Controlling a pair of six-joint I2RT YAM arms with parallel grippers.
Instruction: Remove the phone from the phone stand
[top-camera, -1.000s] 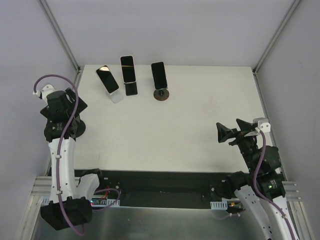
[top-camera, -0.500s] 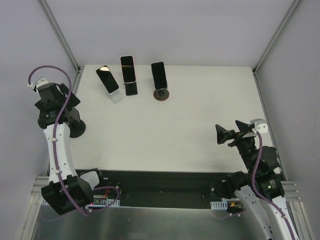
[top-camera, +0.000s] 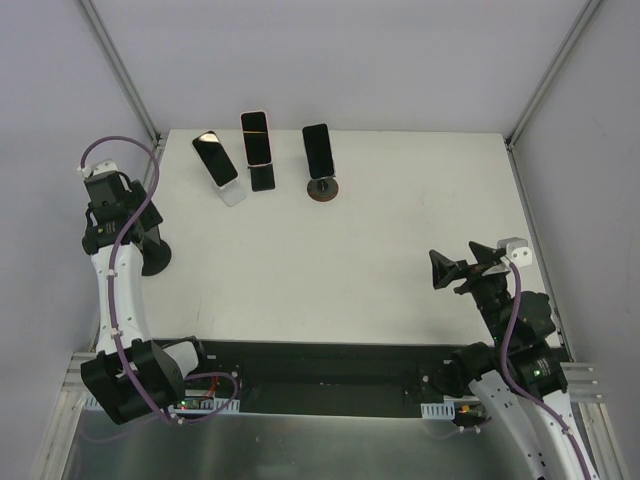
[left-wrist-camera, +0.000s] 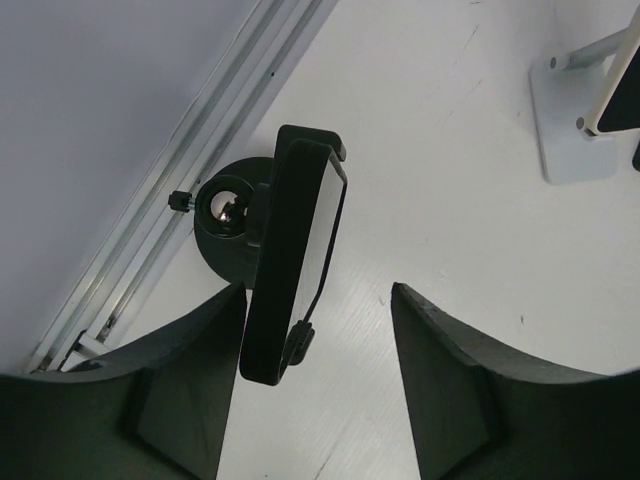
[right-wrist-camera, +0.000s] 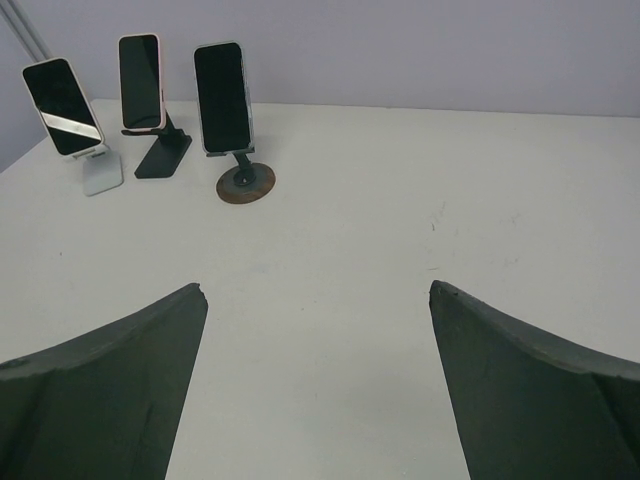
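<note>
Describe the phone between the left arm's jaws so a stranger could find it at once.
Go to the left edge of the table. A black-cased phone stands there on a black round-based stand, between the left gripper's open jaws. Unlike the row of three phones at the far edge, it stands alone.

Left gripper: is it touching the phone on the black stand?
Cannot tell. In the left wrist view one finger stands clear of the phone; the other overlaps its edge, contact unclear.
</note>
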